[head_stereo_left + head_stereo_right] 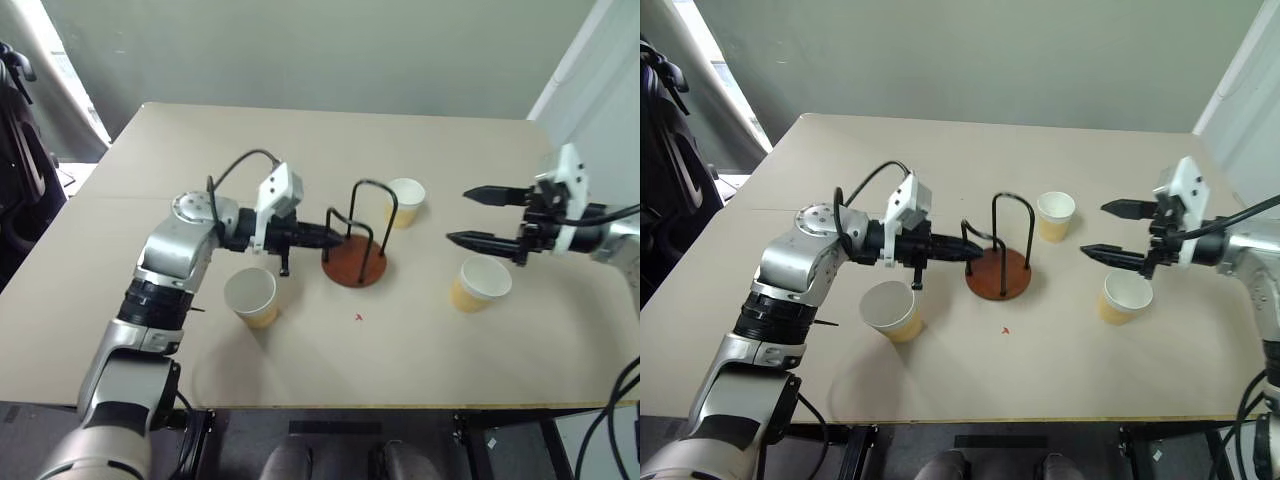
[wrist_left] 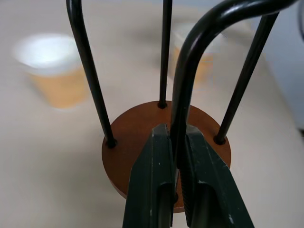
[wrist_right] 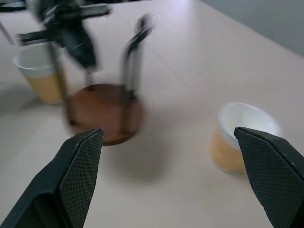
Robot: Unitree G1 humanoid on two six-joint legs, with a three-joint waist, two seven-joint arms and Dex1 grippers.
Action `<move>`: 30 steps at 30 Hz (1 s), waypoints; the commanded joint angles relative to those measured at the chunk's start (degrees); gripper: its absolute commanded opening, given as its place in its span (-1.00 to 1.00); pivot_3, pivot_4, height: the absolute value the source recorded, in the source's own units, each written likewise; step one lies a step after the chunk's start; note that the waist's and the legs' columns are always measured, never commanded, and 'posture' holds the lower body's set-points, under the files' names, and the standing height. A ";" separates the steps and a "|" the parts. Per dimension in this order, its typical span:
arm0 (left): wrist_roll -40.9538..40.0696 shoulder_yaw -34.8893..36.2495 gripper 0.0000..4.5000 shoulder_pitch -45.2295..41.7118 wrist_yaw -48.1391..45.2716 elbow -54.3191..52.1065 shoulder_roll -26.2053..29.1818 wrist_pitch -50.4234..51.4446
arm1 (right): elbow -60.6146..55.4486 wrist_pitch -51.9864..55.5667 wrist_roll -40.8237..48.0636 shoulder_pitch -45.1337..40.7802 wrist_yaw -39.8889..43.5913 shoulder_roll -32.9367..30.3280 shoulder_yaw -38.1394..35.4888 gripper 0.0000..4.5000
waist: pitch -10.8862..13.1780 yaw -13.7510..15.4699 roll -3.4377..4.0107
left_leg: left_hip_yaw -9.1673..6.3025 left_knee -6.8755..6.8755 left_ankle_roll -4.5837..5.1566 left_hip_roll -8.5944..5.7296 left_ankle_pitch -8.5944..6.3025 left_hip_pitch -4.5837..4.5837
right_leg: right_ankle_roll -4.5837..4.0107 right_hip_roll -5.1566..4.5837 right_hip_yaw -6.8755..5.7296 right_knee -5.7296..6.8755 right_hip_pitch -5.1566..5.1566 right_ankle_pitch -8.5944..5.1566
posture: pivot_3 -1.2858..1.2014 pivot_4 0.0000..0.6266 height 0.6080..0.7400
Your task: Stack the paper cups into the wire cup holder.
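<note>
Wire cup holder (image 3: 102, 111) blurred in right wrist view.

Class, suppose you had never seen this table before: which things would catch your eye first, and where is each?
Mid-table stands the wire cup holder, with the left hand shut on one of its black wire loops. Three paper cups stand upright and apart around it: one near the front left, one just behind the holder, one to its right. The right hand hangs wide open above that last cup.

Left arm bent inward, gripper (image 1: 335, 238) roughly level, pointing right, fingers (image 2: 152, 175) pinched on a holder (image 1: 356, 262) wire. Right gripper (image 1: 468, 216) raised, pointing left, fingers (image 3: 78, 166) spread wide, holding nothing.
</note>
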 commanded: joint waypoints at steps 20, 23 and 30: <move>5.07 -5.09 -0.61 -0.47 -2.12 6.25 -6.05 -7.66 | -2.01 -2.05 1.23 2.16 -1.24 -1.96 -3.68 1.00 | 0.00 0.00 0.00 | 0.04 0.10 0.07 -0.02 0.01 0.04 | 0.05 -0.01 0.04 0.00 0.04 0.03 | 0.03 -0.52 1.00; 5.32 -5.13 -0.15 0.40 -1.88 6.21 -6.07 -8.21 | -1.90 -2.29 1.00 1.88 -1.17 -1.84 -3.29 1.00 | 0.00 -0.01 0.00 | 0.05 0.10 0.08 -0.02 0.01 0.04 | 0.06 -0.01 0.04 0.00 0.04 0.03 | 0.03 -0.52 1.00; 6.01 -4.77 0.99 1.53 -0.90 5.65 -6.05 -9.21 | -1.40 -2.38 0.69 0.59 -1.35 -1.31 -2.34 1.00 | 0.00 -0.01 0.00 | 0.05 0.10 0.09 -0.02 0.01 0.04 | 0.06 -0.01 0.04 0.00 0.04 0.03 | 0.03 -0.52 1.00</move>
